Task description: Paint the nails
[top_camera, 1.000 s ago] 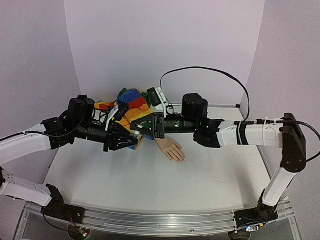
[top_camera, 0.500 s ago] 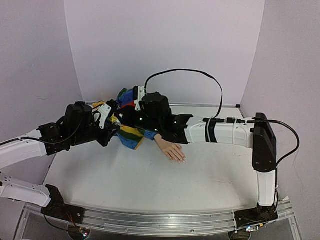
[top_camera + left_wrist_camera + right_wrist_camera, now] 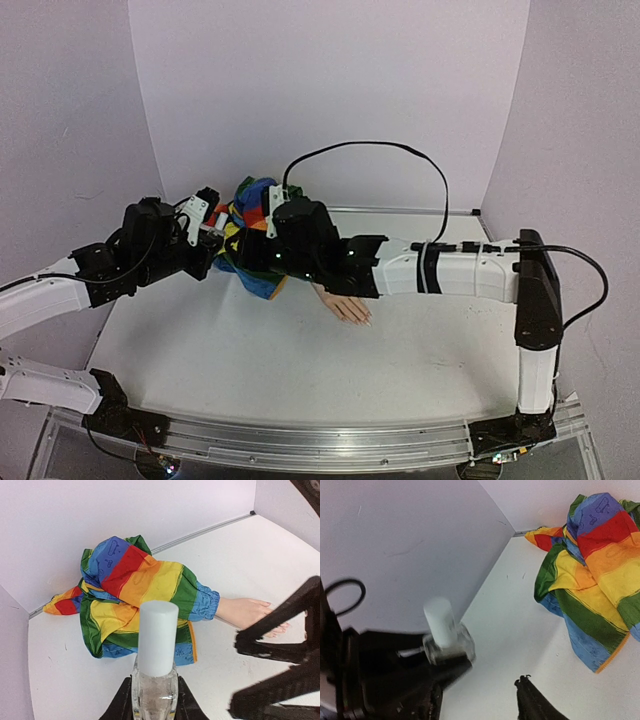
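**Cap stands off to one side of the open right claw; nails wait beyond the sleeve's cuff**

The nails (image 3: 362, 318) tip the fingers of a mannequin hand (image 3: 345, 305) that lies flat on the table (image 3: 300, 370). It pokes out of the cuff end of the rainbow sleeve (image 3: 145, 587), and its fingers point away from the sleeve. No brush is near them, and they look bare, though they are too small to be sure.

On the opposite side of the sleeve from the cuff, the left claw (image 3: 155, 702) is clamped on the glass body of a small clear bottle (image 3: 155, 692). The bottle's white cap (image 3: 157, 637) is on and sticks up clear of the fingers. Its long axis runs up out of the grip, leaning a little in the right wrist view.

The right claw (image 3: 480, 692) is over the sleeve, near the bottle, its fingers standing partly apart with nothing between them. In its own wrist view the cap (image 3: 439, 622) sits beyond and to one side of the gap, past one finger, not between the two.

My reading is that the step in hand is drawing the right claw away from the capped bottle. For that, the right claw has to back away to the right, leaving the bottle in the left claw. It is the only free claw and is much nearer the cap than the nails.
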